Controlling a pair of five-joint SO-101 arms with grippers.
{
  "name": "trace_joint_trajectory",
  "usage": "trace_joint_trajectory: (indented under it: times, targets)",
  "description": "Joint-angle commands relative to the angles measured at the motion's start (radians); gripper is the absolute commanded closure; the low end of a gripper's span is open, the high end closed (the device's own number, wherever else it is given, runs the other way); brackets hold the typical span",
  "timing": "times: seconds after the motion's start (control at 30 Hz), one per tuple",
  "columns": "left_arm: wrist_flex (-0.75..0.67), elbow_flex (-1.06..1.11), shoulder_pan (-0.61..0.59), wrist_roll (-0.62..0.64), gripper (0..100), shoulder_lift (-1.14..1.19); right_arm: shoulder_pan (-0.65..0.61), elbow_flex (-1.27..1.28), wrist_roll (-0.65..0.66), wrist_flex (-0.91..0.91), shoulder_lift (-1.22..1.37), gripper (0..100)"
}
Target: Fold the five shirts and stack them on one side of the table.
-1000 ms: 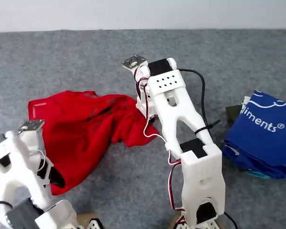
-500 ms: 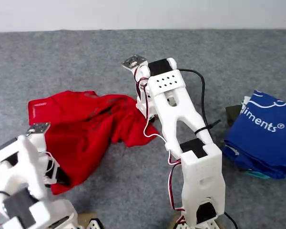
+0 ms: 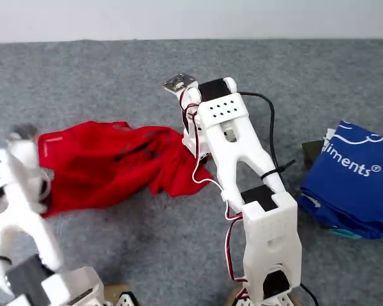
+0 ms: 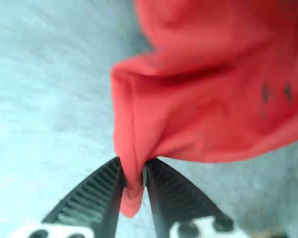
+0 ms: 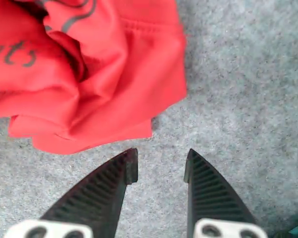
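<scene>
A crumpled red shirt [image 3: 115, 162] lies left of the table's middle. My left gripper [image 4: 133, 186] is shut on a fold of the red shirt [image 4: 198, 94] at its near left corner, where the left arm [image 3: 16, 191] stands in the high view. My right gripper [image 5: 159, 173] is open over bare carpet, just off the red shirt's [image 5: 89, 74] right edge, with nothing between its fingers. The right arm [image 3: 239, 159] stretches up the middle of the table. A folded blue shirt [image 3: 354, 178] lies at the right edge.
Grey carpet [image 3: 306, 83] covers the table. A small dark object [image 3: 313, 152] and something teal [image 3: 345, 233] peek out beside and under the blue shirt. A pale wall runs along the far edge. Open carpet lies behind and in front of the shirts.
My left arm has swung up and left, dragging the red shirt's near corner with it, so the lower flap is pulled up and the shirt is narrower. The right arm stayed put.
</scene>
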Motion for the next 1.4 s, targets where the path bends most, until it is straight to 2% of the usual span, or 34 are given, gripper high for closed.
trace_joint_trajectory:
  times: [0.0,0.13,0.27,0.4,0.6,0.7,0.83,1.03,1.17,1.37]
  targets:
    - [0.015,-0.268,0.005,0.084,98,-0.069,0.024,-0.052,-0.003,0.038,-0.085,83.7]
    - [0.044,-0.484,0.044,0.115,98,-0.072,0.061,-0.052,-0.006,0.036,-0.101,83.8]
    - [0.187,-0.650,0.087,0.112,98,-0.077,0.087,-0.055,-0.006,0.019,-0.119,83.8]
    - [0.296,-0.722,0.080,0.066,98,-0.080,0.067,-0.115,-0.005,-0.084,-0.119,83.8]
    - [0.295,-0.679,-0.080,-0.028,98,-0.153,-0.038,-0.157,-0.003,-0.357,-0.058,83.9]
    - [0.293,-0.595,-0.129,-0.081,98,-0.178,-0.117,-0.157,-0.003,-0.450,0.002,89.0]
    - [0.293,-0.469,-0.149,-0.121,98,-0.204,-0.197,-0.158,-0.002,-0.559,0.071,99.1]
    - [0.288,-0.283,-0.144,-0.127,98,-0.238,-0.295,-0.158,-0.002,-0.673,0.166,98.1]
    - [0.255,-0.182,-0.147,-0.129,98,-0.238,-0.323,-0.158,0.020,-0.644,0.249,98.2]
    - [0.213,-0.131,-0.149,-0.129,98,-0.238,-0.272,-0.158,0.121,-0.332,0.292,98.9]
